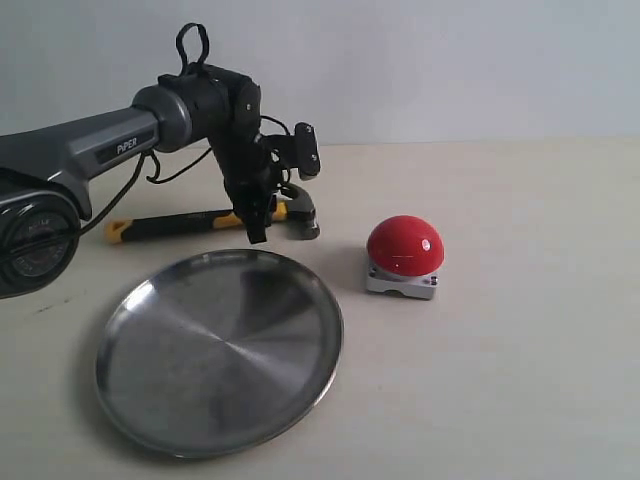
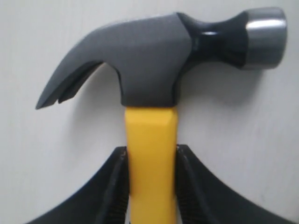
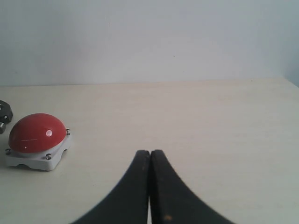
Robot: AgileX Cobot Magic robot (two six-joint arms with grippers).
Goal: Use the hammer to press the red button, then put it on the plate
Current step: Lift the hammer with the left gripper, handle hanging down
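Observation:
The hammer (image 1: 170, 225) lies behind the plate (image 1: 220, 355), its dark head (image 2: 149, 51) pointing toward the red button (image 1: 404, 245). My left gripper (image 1: 258, 225) comes down on it from above. In the left wrist view the gripper (image 2: 152, 154) is shut on the yellow handle just below the head, with both fingers pressed against its sides. The red button sits on its grey base to the right of the plate, a short way from the hammer head. My right gripper (image 3: 150, 154) is shut on nothing, with the button (image 3: 37, 132) off to its side. It does not show in the exterior view.
The pale table (image 1: 520, 380) extends to the right of and in front of the button. A light wall stands along its far edge. The left arm's dark body (image 1: 90, 150) reaches in from the left, above the hammer's handle end.

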